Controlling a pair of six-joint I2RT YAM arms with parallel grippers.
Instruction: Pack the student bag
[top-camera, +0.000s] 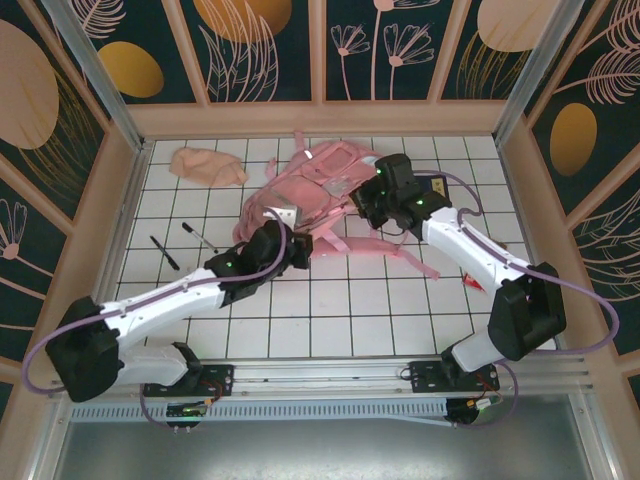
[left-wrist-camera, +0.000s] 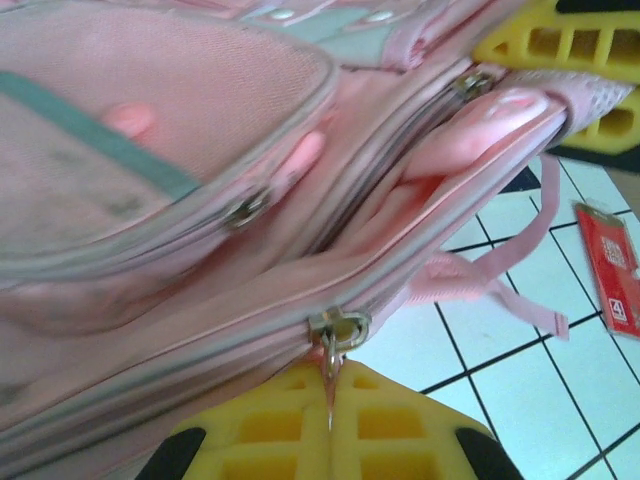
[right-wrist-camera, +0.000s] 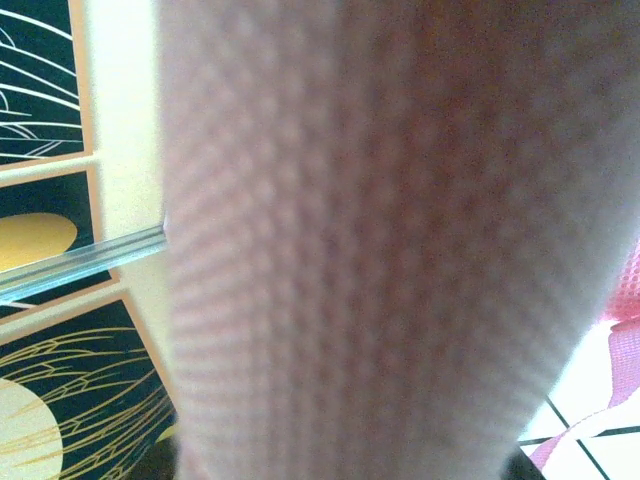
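Left gripper (left-wrist-camera: 330, 415): clamped on metal zip pull (left-wrist-camera: 338, 330) of large soft pink fabric backpack (top-camera: 320, 175).
Right gripper (left-wrist-camera: 545, 90): pinching backpack's mesh edge (left-wrist-camera: 590, 92).

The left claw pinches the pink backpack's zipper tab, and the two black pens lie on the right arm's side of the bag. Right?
Not quite: the top view shows the two black pens on the left arm's side of the student bag. The left gripper does pinch the zipper tab, as its wrist view shows.
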